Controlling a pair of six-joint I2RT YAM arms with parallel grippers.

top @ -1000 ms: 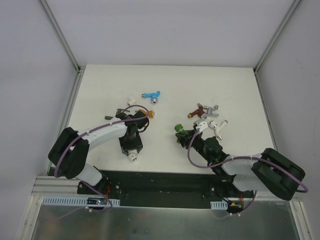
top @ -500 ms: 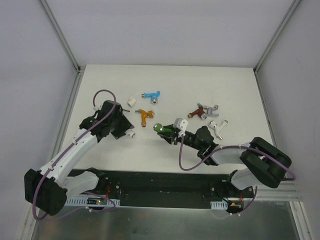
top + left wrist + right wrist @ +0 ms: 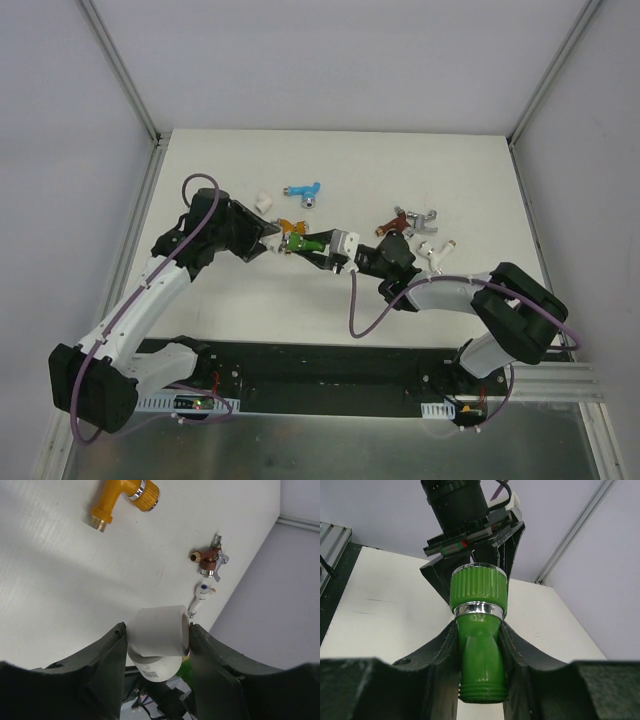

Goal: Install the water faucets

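My left gripper (image 3: 156,636) (image 3: 268,241) is shut on a stubby white pipe fitting (image 3: 159,639). My right gripper (image 3: 480,652) (image 3: 322,254) is shut on the green faucet (image 3: 479,630) (image 3: 300,243), its ribbed end pointing at the left gripper. The two grippers meet tip to tip mid-table. The orange faucet (image 3: 125,497) (image 3: 290,227) lies just behind them. On the table lie the blue faucet (image 3: 303,190), the reddish-brown faucet (image 3: 391,226) (image 3: 209,562), the silver faucet (image 3: 423,219) and the white faucet (image 3: 440,250) (image 3: 202,595).
A second white pipe fitting (image 3: 263,200) lies left of the blue faucet. Grey walls with aluminium posts (image 3: 120,70) close in the white table on three sides. The black base rail (image 3: 320,365) runs along the near edge.
The left arm swung from the near middle out to the left, then in toward the centre with the white fitting. The right gripper carried the green faucet leftward to meet it.
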